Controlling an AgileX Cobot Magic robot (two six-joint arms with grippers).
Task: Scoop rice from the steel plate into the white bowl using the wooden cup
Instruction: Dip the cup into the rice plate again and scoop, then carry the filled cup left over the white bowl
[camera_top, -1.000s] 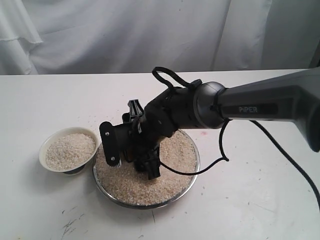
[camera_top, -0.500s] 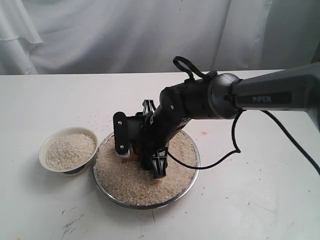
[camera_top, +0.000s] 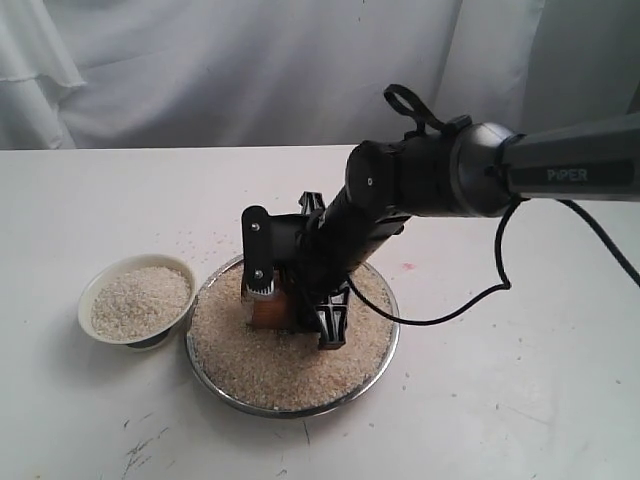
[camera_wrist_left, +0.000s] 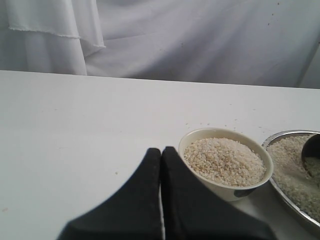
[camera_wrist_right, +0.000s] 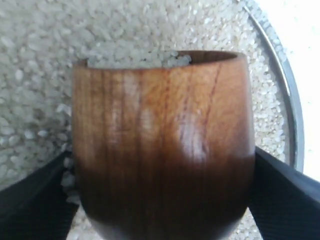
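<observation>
Right wrist view, closest in: wooden cup (camera_wrist_right: 162, 150) fills the frame, tilted, clamped on both sides by the black fingers (camera_wrist_right: 30, 200) of the right gripper (camera_wrist_right: 162, 210), with grains showing at its mouth. Rice (camera_wrist_right: 40, 75) lies all around it and the steel plate (camera_wrist_right: 296, 125) rim shows at one edge. Exterior view, front to back: white table (camera_top: 480, 410), scuffed, a few stray grains. Steel plate (camera_top: 290, 411) sits near the front, covered in rice (camera_top: 285, 365). Wooden cup (camera_top: 268, 308) is tilted in the left-rear part of the plate at the rice surface; right gripper (camera_top: 292, 308) grasps it, the dark right arm (camera_top: 560, 175) coming in from the right with a black cable (camera_top: 470, 305) looping below. White bowl (camera_top: 88, 322) is just left of the plate, close but apart, heaped with rice. Left wrist view: left gripper (camera_wrist_left: 161, 152) clenched, fingers pressed flat together with nothing between them, over bare table beside the white bowl (camera_wrist_left: 220, 189); plate rim just past the bowl. White curtain (camera_top: 250, 70) hangs behind the table.
</observation>
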